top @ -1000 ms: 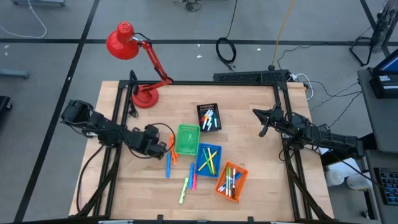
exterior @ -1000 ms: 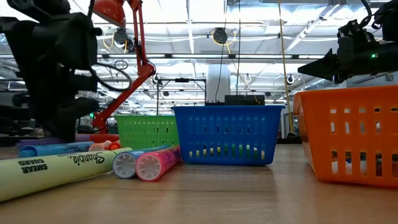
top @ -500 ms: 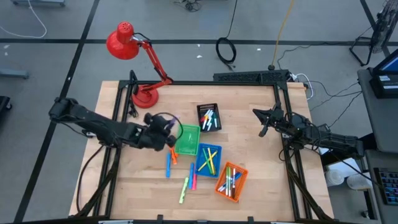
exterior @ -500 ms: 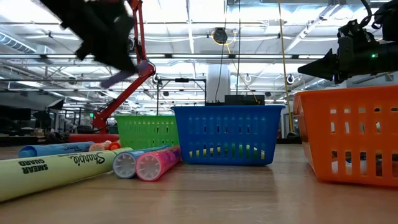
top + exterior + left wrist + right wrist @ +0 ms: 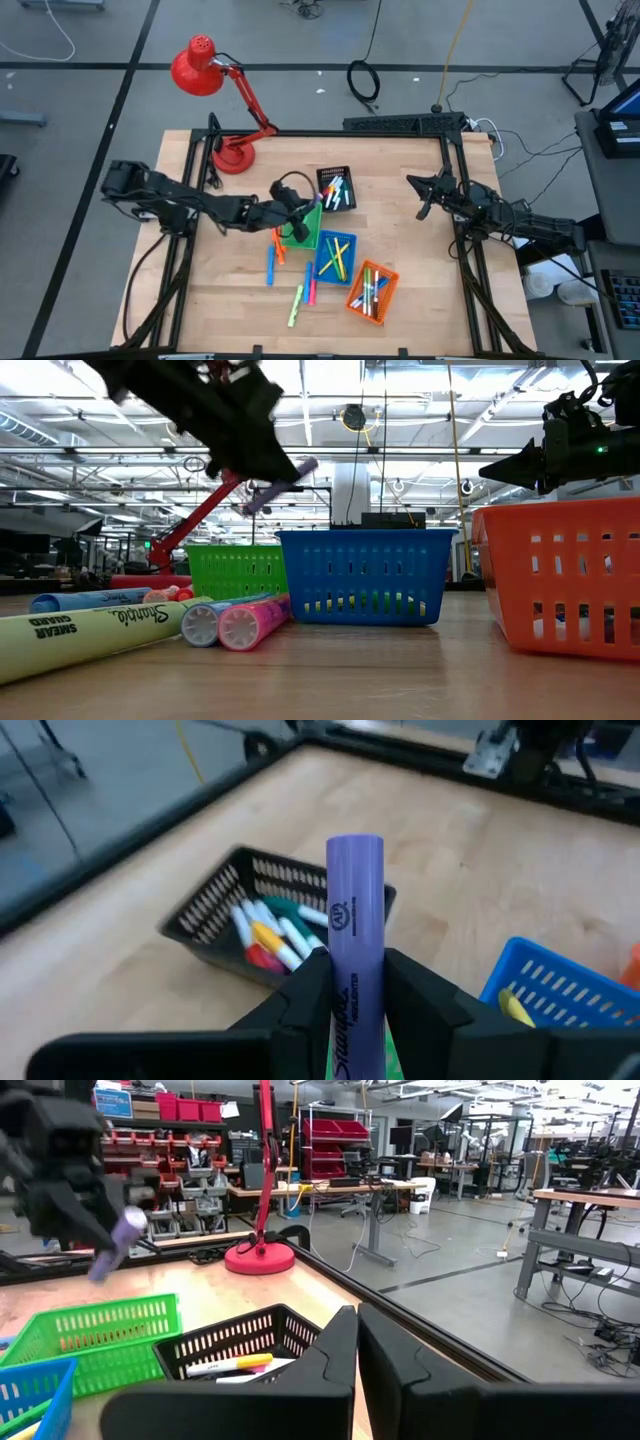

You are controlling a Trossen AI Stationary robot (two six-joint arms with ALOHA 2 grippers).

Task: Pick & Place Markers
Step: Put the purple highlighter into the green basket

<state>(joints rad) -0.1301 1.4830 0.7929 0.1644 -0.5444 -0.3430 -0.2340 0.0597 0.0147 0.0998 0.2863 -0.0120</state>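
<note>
high view: left gripper (image 5: 303,207) over green basket (image 5: 301,232) holding purple marker (image 5: 355,920); right gripper (image 5: 424,207) fingers together, far right

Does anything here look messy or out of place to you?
Yes: several markers lie loose on the table beside the baskets, not in them. The left gripper holds a purple marker above the green basket.

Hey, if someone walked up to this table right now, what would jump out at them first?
The left gripper, hanging over the green basket, is shut on a purple marker. A red lamp stands at the table's far left corner, and loose markers lie beside the blue basket.
</note>
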